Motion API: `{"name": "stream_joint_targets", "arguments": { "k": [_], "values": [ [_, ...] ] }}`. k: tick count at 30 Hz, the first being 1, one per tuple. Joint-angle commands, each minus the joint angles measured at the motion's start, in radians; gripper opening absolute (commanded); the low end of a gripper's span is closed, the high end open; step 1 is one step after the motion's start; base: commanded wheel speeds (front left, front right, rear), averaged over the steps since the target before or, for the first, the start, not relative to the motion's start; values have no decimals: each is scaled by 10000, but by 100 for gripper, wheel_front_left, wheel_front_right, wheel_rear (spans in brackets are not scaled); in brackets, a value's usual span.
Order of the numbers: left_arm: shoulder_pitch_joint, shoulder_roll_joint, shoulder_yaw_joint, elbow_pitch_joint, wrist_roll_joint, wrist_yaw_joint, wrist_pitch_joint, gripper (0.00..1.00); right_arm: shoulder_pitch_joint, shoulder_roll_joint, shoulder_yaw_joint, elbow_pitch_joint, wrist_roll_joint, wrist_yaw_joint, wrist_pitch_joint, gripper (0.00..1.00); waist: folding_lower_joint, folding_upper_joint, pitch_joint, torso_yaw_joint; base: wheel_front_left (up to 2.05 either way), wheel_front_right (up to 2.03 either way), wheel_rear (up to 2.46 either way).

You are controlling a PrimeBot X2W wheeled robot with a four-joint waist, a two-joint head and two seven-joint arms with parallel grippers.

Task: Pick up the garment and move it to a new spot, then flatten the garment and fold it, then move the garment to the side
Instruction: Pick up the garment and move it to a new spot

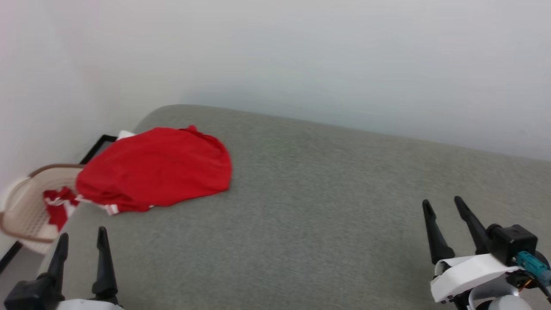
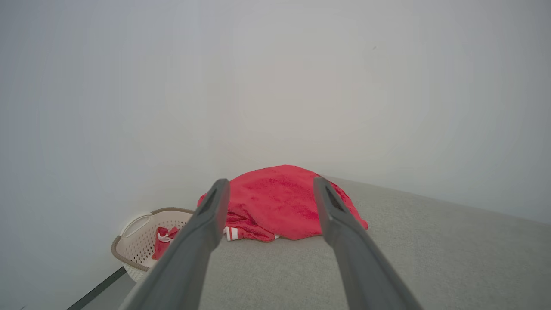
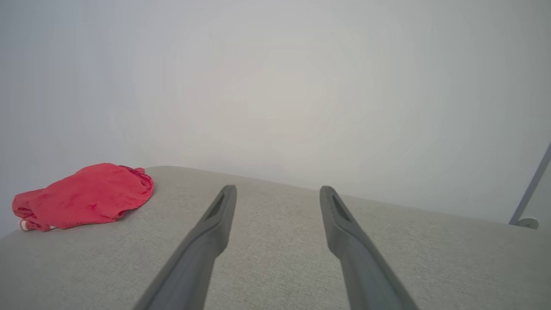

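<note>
My left end effector [image 1: 82,233] hangs spread fully wide and holds nothing, close to the beige perforated plastic basket [image 1: 19,215]. My right end effector [image 1: 442,201] is just as wide and just as empty, well apart from that basket. The bright red soft-fabric T-shirt [image 1: 159,168] lies in a rumpled mound on the corner of the grey cloth-covered table [image 1: 323,206] nearest the basket, with its striped white sleeve edge [image 1: 112,209] on the basket side. I cannot tell whether it touches the rim. A smaller red-and-white cloth [image 1: 56,211] sits inside the basket and is not mine to take. I judge the shirt light, limp and not fragile. It will sag and trail from any single hold, and one thin layer could slip from my narrow fingers. I would pinch a bunched fold, several layers thick, on the side of the mound away from the basket, so nothing snags there.
</note>
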Motion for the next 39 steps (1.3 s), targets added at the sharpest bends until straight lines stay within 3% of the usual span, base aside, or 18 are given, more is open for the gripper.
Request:
{"name": "stream_joint_targets", "arguments": {
  "k": [1, 14, 28, 39],
  "values": [
    [139, 64, 62, -53, -68, 82, 43, 100, -126, 63, 76, 55, 110, -14, -41, 100, 0, -1, -255, 727, 0, 0, 0],
    [231, 238, 189, -417, -292, 155, 430, 100, -217, 127, 435, 411, 173, -14, -112, 100, 0, -1, -308, 1492, 0, 0, 0],
    [-1987, 1348, 98, 485, -1315, -979, 2030, 100, -642, -327, 535, 42, 33, -14, 174, 100, 0, -1, 1031, 636, 0, 0, 0],
    [-5558, 2331, -339, 3050, -2441, -1831, 4073, 100, -1376, -949, 470, -837, -104, -14, 536, 100, 0, -1, 3127, -252, 0, 0, 0]
  ]
}}
